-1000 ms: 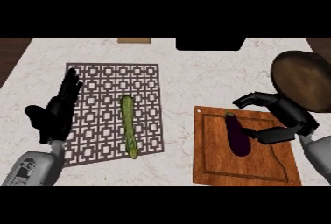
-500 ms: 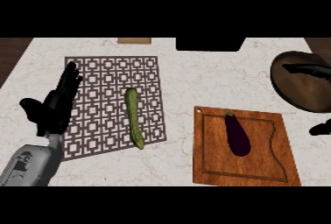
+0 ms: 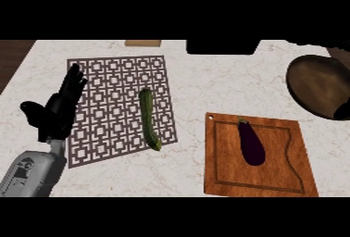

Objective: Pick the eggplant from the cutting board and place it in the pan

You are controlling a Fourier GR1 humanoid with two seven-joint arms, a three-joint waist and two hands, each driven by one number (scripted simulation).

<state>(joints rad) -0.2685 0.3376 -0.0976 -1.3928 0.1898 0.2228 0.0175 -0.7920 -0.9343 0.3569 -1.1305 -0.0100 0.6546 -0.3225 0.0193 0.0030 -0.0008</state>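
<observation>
A dark purple eggplant (image 3: 250, 142) lies lengthwise on the wooden cutting board (image 3: 226, 176) at the lower right, stem end pointing away from me. Nothing touches it. The brown pan (image 3: 315, 87) sits at the right edge, beyond the board. My left hand (image 3: 60, 110) rests open at the left, fingers up, over the left side of the patterned mat. Of my right hand, only a dark bit (image 3: 342, 110) shows at the right edge beside the pan, well clear of the eggplant.
A green zucchini (image 3: 149, 119) lies on the brown lattice mat (image 3: 113, 92) left of centre. A black object (image 3: 222, 46) and a small wooden piece (image 3: 142, 43) stand at the counter's far edge. Bare marble lies between mat and board.
My right hand, open beside the eggplant earlier, has pulled away to the right edge without it. The eggplant stays on the board. The left hand has hardly moved.
</observation>
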